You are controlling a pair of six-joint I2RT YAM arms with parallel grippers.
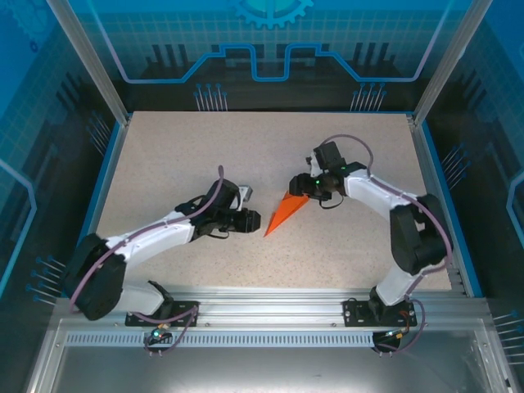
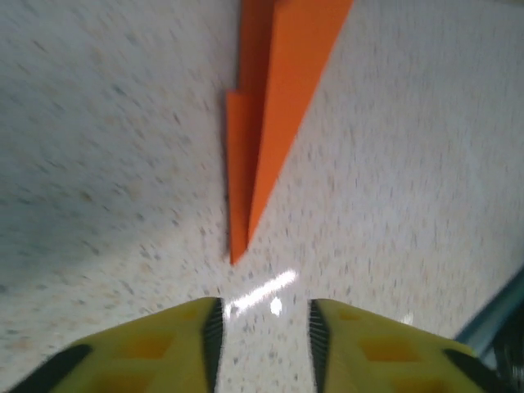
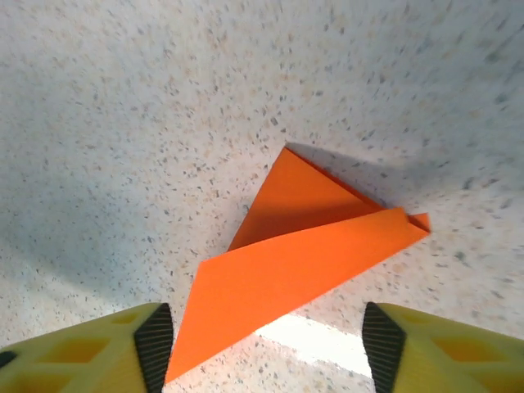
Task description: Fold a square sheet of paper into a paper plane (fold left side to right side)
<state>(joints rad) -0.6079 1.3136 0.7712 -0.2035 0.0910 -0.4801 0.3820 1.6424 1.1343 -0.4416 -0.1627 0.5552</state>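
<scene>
Your paper plane (image 1: 284, 213) lies flat mid-frame on the worktop (image 1: 164, 155); left hand (image 1: 252, 221) and right hand (image 1: 296, 187) flank its ends, spread and empty, poised for creasing

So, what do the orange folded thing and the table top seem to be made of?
The paper plane: thin matte paper, judging by its sharp creases and flat overlapping layers. The table: a hard, speckled beige surface, probably laminate or a stone-like composite; a bright glare patch suggests slight gloss.
</scene>
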